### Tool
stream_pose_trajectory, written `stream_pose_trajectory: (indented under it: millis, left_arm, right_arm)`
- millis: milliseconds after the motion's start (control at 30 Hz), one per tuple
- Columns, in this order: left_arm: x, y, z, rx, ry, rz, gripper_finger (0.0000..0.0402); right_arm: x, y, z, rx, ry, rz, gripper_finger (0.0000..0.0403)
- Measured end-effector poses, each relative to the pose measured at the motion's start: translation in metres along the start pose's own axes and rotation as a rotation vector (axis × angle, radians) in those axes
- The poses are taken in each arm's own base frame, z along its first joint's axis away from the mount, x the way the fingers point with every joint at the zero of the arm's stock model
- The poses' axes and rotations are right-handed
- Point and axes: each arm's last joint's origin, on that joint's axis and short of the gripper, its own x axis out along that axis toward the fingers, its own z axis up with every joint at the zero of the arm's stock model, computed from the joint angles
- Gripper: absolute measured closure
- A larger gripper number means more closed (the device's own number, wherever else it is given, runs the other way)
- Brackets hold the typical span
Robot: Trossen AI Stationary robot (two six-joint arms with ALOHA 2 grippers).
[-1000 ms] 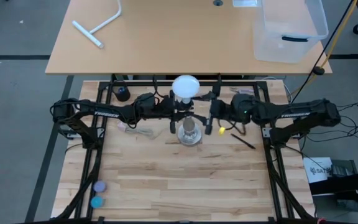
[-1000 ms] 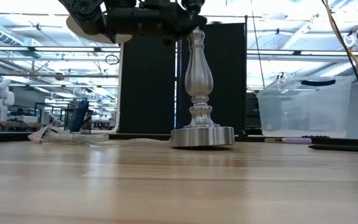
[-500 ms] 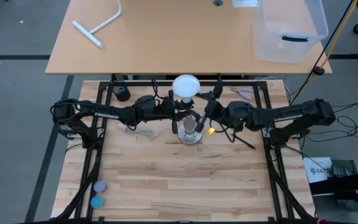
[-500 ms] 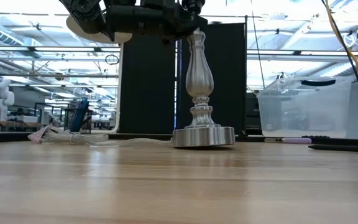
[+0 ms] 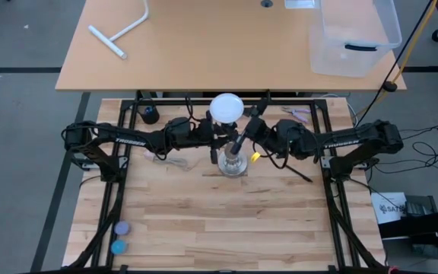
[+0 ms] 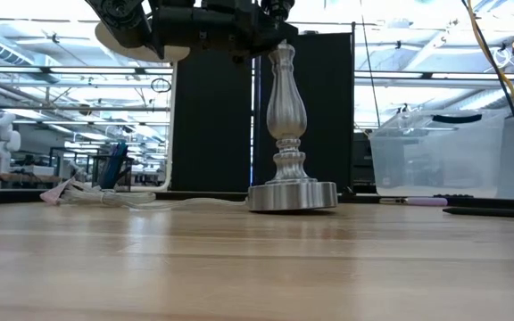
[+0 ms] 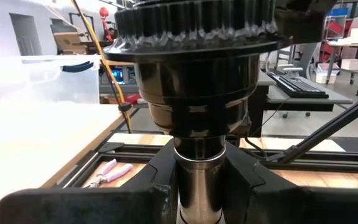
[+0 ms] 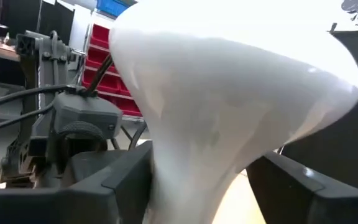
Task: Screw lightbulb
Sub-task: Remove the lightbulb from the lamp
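Overhead: bulb (image 5: 226,107) sits mid-table toward the far edge, over the lamp post (image 5: 233,163), w/ both arms meeting there. L gripper (image 5: 217,144) comes in from the table's left side, R gripper (image 5: 242,141) from the right.

L wrist view shows what overhead can't: L gripper (image 7: 199,183) pinches the post's silver neck just under its black ribbed top, fingers (image 7: 160,180) tight on both sides. It also catches pink pliers (image 7: 107,173) by the table's far edge.

R wrist view: R gripper (image 8: 201,186) straddles the bulb's tapering neck, jaws spread. One finger (image 8: 120,180) is against the neck, the other has a gap showing.

Low view alone gives the post's full turned shape and round base (image 6: 291,194) flat on the wood table (image 6: 239,267). Its top is lost behind dark arm parts, and the bulb can't be made out there.

Containers: clear plastic bin (image 5: 352,38) at the right far corner of the 2nd table behind. The dark thing on it is its handle.
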Motion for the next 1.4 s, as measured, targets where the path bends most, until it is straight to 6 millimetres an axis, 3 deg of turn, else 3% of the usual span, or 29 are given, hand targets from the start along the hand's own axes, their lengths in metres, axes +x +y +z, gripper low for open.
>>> stream_pose_trajectory:
  millis: [267,700,1033,1400]
  left_arm:
    - [0.000,0.000,-0.001,0.003,0.004,-0.054,0.0329]
    - [-0.003,0.002,-0.001,0.009,-0.009,-0.303,0.0329]
    - [-0.003,-0.001,0.000,0.005,-0.033,-0.413,0.0329]
    - [-0.003,-0.002,0.001,-0.022,-0.033,-0.417,0.0329]
  right_arm:
    - [0.006,-0.006,-0.004,0.073,-0.021,0.101,0.0238]
    - [0.015,-0.020,-0.011,0.133,-0.070,0.380,0.0243]
    - [0.025,-0.046,-0.018,0.198,-0.124,0.651,0.0242]
    - [0.029,-0.060,-0.021,0.249,-0.144,0.704,0.0230]
